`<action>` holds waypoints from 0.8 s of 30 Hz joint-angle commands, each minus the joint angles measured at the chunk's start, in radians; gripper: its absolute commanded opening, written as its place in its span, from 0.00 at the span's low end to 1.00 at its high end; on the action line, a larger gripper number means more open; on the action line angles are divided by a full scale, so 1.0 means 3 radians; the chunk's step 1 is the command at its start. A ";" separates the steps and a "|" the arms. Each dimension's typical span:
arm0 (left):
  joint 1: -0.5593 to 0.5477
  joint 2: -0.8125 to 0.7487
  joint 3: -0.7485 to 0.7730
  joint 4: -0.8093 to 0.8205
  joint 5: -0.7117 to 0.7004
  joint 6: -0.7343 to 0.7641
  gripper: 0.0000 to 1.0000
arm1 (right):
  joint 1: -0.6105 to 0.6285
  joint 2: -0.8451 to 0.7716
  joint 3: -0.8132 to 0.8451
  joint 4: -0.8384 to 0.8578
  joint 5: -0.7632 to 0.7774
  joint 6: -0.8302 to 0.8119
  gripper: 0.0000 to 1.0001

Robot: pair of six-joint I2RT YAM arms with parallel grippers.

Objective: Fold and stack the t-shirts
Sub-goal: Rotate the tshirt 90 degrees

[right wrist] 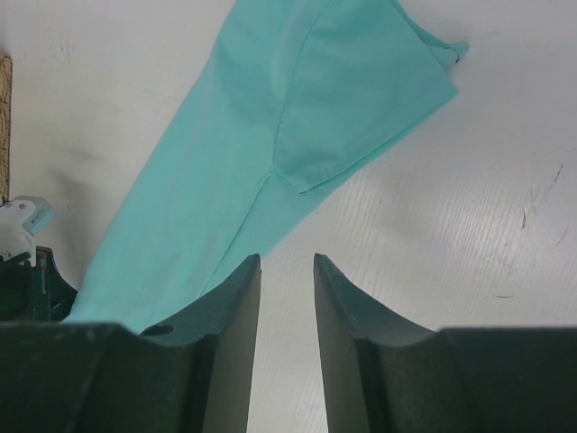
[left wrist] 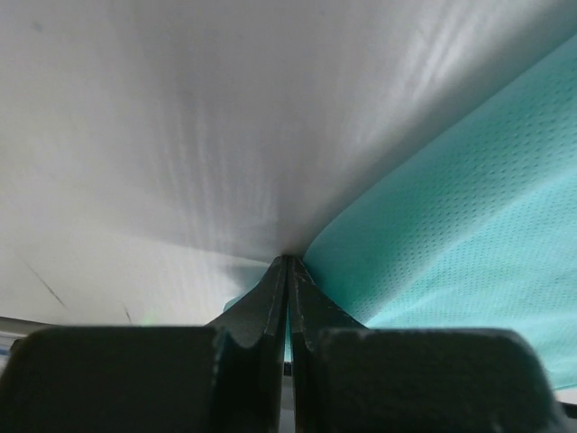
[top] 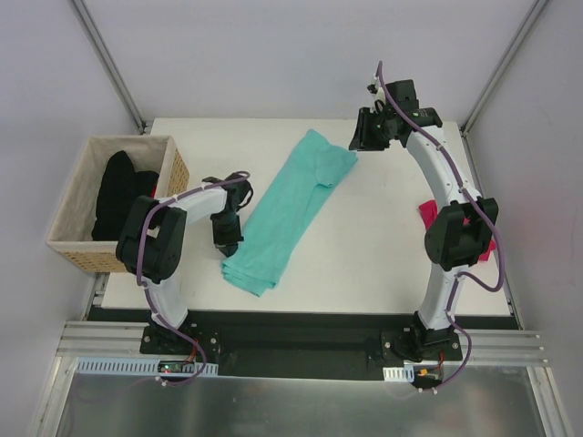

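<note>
Teal t-shirt (top: 287, 205), from above, lies in a long diagonal strip across the table (top: 383, 264), pink t-shirt (top: 426, 212) at the right edge. Left wrist: left gripper (left wrist: 288, 266) clenched tight at the teal edge. Right wrist: right gripper (right wrist: 287, 271) released, over bare table just off the cloth

The top camera looks down on the whole desk (top: 364, 264). Both wrist cameras sit close. All see the teal t-shirt (top: 287, 211).
</note>
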 commanded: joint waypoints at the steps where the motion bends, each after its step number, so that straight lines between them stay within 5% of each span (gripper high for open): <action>1: -0.0116 -0.0002 0.0052 -0.0176 0.0115 -0.0160 0.00 | -0.0017 -0.0020 0.0130 0.0128 -0.0126 0.0072 0.33; 24: -0.0637 0.0330 0.0564 -0.0375 0.0238 -0.0263 0.00 | -0.0073 0.0016 0.0115 0.0113 -0.0100 0.0082 0.32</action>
